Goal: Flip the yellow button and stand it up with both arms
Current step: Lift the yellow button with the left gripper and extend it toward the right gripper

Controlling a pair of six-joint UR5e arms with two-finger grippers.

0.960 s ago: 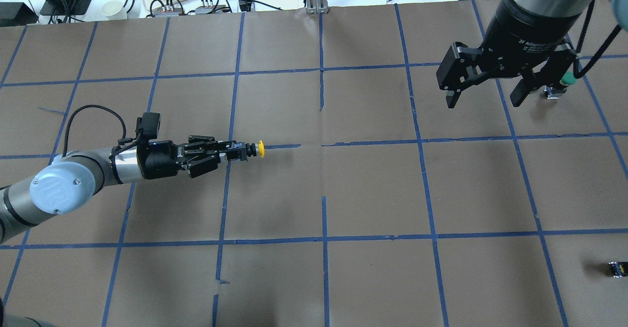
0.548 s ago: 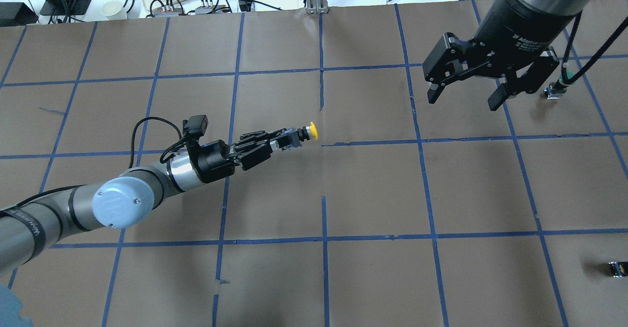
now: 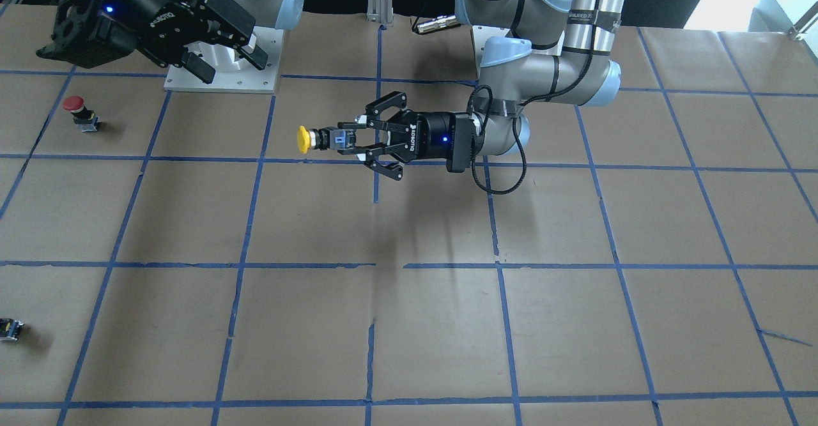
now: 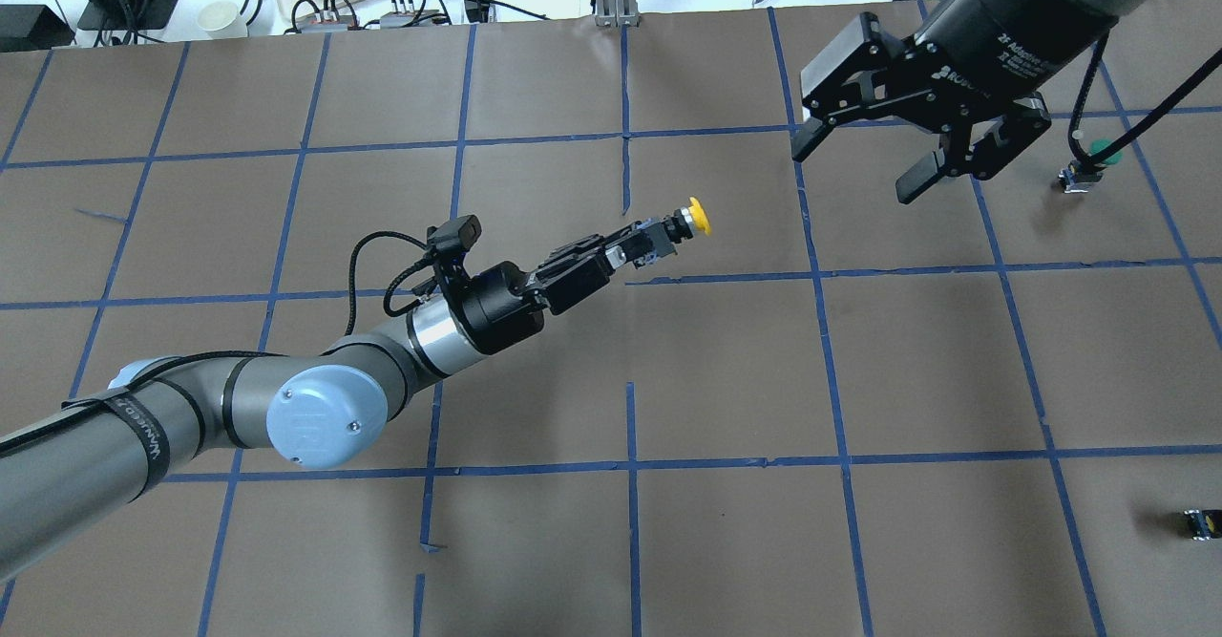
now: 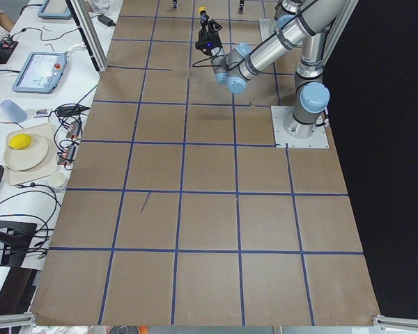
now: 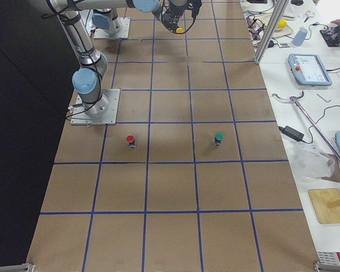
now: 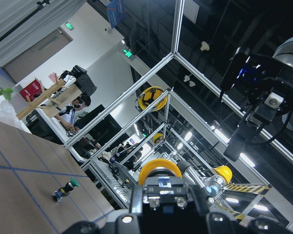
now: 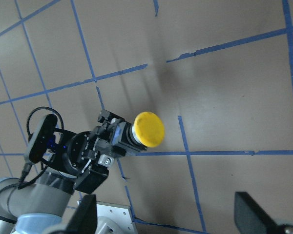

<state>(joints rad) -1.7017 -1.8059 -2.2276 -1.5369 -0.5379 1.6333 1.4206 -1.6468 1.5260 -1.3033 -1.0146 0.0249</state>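
Observation:
My left gripper (image 4: 642,244) is shut on the blue-grey base of the yellow button (image 4: 697,217). It holds the button in the air near the table's middle, lying sideways, with the cap pointing at my right gripper. The same grip shows in the front view, with the left gripper (image 3: 348,140) on the button (image 3: 305,139). My right gripper (image 4: 856,167) is open and empty, high at the far right, a short gap from the cap. The right wrist view looks straight at the yellow cap (image 8: 147,129). The left wrist view shows the cap (image 7: 159,168) from behind.
A red-capped button (image 3: 75,105) and a green-capped button (image 4: 1100,152) stand on the robot's right side of the table. The red-capped one stands nearer the front edge. Cables and dishes lie beyond the table's far edge.
My left arm has reached out to the right and farther away, carrying the yellow button toward my right gripper. My right gripper has shifted left and tilted, still open.

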